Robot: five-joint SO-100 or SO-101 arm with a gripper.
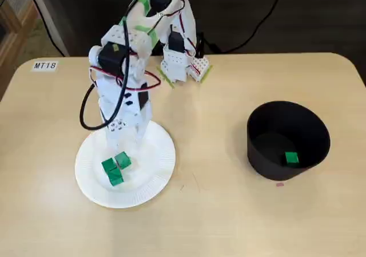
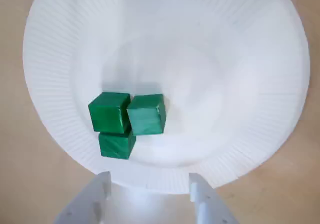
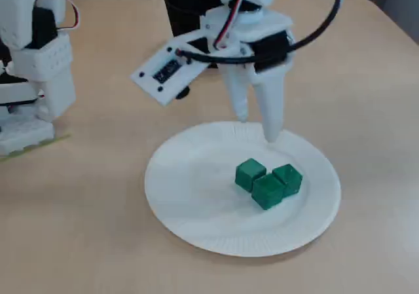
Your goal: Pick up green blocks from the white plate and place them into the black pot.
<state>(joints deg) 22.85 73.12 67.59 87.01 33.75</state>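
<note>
Gripper (image 3: 256,128) wide open, empty, hovering over white paper plate (image 3: 190,192). I see three green blocks (image 3: 268,184) clustered just ahead of its fingertips. Fourth block (image 1: 291,158) sits in black pot (image 1: 257,154), well apart from gripper.

In a fixed view, three green blocks (image 1: 115,170) touch together on the white plate (image 1: 150,164) at lower left. A fourth green block (image 1: 291,158) lies inside the black pot (image 1: 258,162) at right.

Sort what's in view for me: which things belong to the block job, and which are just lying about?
For the job:
- three green blocks on the white plate
- one green block already in the black pot
- gripper, open above the plate

Lying about:
- MT18 label
- small pink mark beside the pot
</note>
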